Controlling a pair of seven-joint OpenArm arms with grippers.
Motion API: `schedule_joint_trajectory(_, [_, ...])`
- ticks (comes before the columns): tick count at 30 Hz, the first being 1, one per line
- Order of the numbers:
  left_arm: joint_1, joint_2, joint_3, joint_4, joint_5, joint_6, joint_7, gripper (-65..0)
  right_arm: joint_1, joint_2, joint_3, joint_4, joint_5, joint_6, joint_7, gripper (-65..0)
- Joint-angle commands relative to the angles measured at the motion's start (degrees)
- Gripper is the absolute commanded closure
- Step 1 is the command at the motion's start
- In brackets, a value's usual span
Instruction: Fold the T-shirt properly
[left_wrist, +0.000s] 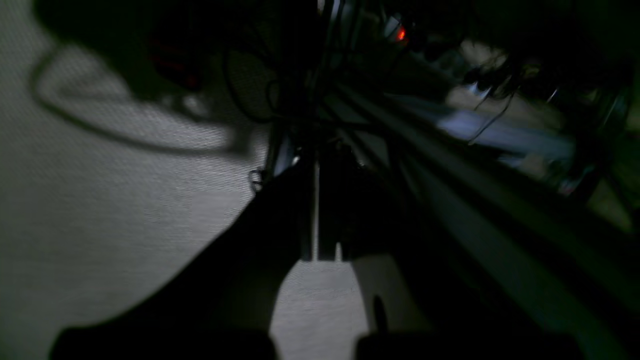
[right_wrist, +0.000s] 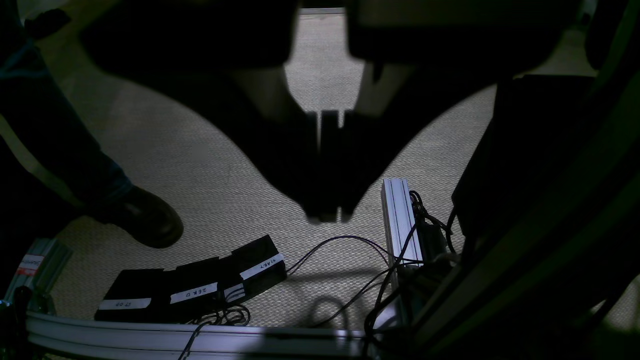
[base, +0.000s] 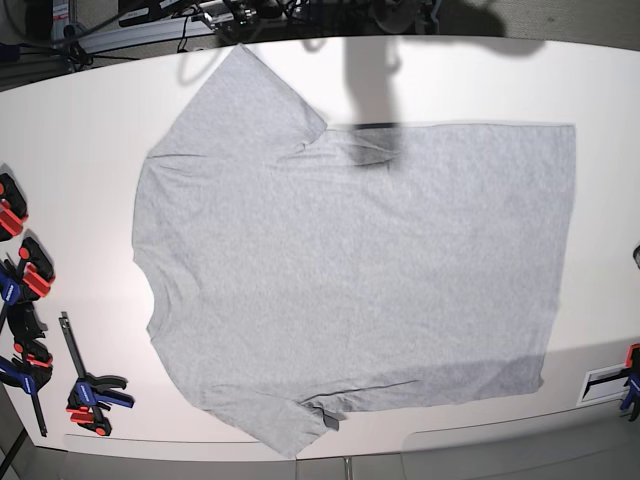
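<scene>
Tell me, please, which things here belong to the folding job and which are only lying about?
For the job:
- T-shirt, spread flat on the white table

Only lying about:
- clamps along the table edge
- labelled black boxes on the floor
- cables

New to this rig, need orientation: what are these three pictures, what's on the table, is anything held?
It is a robot with two arms, each ending in a claw with a camera on its wrist. The two dark pictures are those wrist cameras. The left claw and the right claw are both shut on nothing, over carpeted floor away from the table. The right wrist view also shows labelled black boxes and someone's shoe. The base view looks down on a white table: a grey T-shirt lies spread flat, unfolded, with clamps along the edge.
</scene>
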Motion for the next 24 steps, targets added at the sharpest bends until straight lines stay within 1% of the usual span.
schedule_joint_trajectory(1, [0.98,0.11,0.07,0.61,-1.60,-0.39,-0.44,0.0,-0.87,0.33,-0.13,0.74,-0.15,0.28,0.31,0.0])
schedule_joint_trajectory(4, [3.30,0.11,0.07,3.17,-5.25,-0.39,-0.48,0.0,-4.28,1.42,-0.13,2.82,-0.11,0.26,4.63,0.0])
schedule_joint_trajectory(7, [6.78,0.11,0.07,7.48,-6.40,-0.39,-0.46,0.0,-8.22,3.06,-0.13,5.22,-0.09,0.28,9.81,0.0])
schedule_joint_trajectory(9, [9.29,0.11,0.07,10.78,-6.38,-0.39,-0.48,0.0,-10.73,4.09,-0.13,6.93,-0.09,0.28,11.82,0.0])
schedule_joint_trajectory(13, [14.38,0.07,0.07,17.35,-6.93,-0.39,-0.44,0.0,-14.91,5.95,-0.13,10.78,-0.09,0.26,12.68,0.0])
schedule_joint_trajectory(17, [20.68,-0.98,0.04,24.70,-12.72,-0.92,-0.39,0.0,-20.48,7.69,-0.13,17.66,-0.04,0.20,13.49,0.0])
schedule_joint_trajectory(22, [30.18,-4.04,0.02,36.33,-19.08,-6.36,-0.39,0.0,-29.40,9.55,-0.13,28.24,0.39,-0.09,18.36,0.0])
schedule_joint_trajectory(24, [33.97,-5.11,-0.02,41.42,-21.40,-7.39,-0.42,0.0,-32.89,10.19,-0.13,32.04,0.61,-0.09,20.06,0.0])
